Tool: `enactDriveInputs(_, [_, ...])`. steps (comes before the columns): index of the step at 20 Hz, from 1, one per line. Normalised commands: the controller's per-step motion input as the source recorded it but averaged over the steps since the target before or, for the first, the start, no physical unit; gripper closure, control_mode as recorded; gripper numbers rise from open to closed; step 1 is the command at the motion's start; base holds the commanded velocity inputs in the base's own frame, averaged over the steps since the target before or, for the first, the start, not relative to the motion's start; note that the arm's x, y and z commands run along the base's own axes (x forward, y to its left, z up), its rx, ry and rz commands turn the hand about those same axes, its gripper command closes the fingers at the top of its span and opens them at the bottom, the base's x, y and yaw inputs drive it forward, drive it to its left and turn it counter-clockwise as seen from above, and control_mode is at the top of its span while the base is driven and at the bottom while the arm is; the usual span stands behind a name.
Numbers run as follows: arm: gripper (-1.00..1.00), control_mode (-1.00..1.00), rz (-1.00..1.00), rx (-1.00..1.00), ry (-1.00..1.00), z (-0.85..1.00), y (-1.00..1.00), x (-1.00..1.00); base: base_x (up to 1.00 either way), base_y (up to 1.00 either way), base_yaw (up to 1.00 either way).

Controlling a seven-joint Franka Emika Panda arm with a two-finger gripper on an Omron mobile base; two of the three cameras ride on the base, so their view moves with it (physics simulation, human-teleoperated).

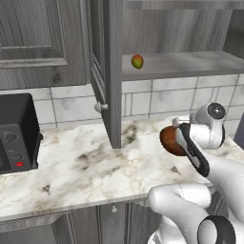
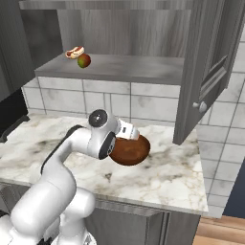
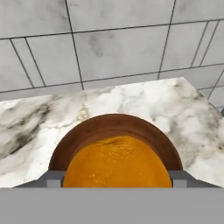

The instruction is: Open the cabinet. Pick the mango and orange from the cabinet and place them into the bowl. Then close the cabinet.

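The cabinet stands open: its left door [image 1: 112,71] juts out edge-on and its right door [image 2: 201,72] is swung wide. The mango [image 1: 137,61] [image 2: 84,60] lies on the grey shelf [image 1: 190,64] inside. The orange [image 3: 117,162] sits between the fingers of my gripper [image 3: 117,181], which is shut on it. The gripper [image 2: 129,130] hangs just above the dark reddish-brown bowl [image 1: 170,140] [image 2: 131,150] [image 3: 113,127], which rests on the marble counter. In both base views the arm's wrist hides the orange.
A hot dog [image 2: 74,51] lies on the shelf behind the mango. A black appliance [image 1: 14,133] stands at the counter's left end. The left door's lower edge hangs over the marble counter [image 1: 86,162], left of the bowl. A tiled wall [image 3: 109,39] backs the counter.
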Motion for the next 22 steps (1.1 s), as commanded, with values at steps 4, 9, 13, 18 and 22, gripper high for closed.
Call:
enactDriveInputs(4, [1.0, -1.0, 0.0, 0.14, 0.27, 0.0, -0.24, 0.57, 0.0, 0.0, 0.0])
enactDriveInputs(9, [1.0, -1.0, 0.0, 0.0, 0.17, -0.13, 0.0, 0.13, 0.0, 0.0, 0.0])
enactDriveInputs(13, [1.0, -1.0, 0.0, 0.0, 0.22, -0.41, 0.0, 0.27, 0.0, 0.0, 0.0])
enactDriveInputs(18, [1.0, -1.0, 0.0, 0.0, 0.19, -0.55, 0.0, 0.27, 0.0, 0.0, 0.0])
enactDriveInputs(22, [1.0, -1.0, 0.0, 0.0, 0.06, -0.33, 0.0, 0.32, 0.0, 0.0, 0.0])
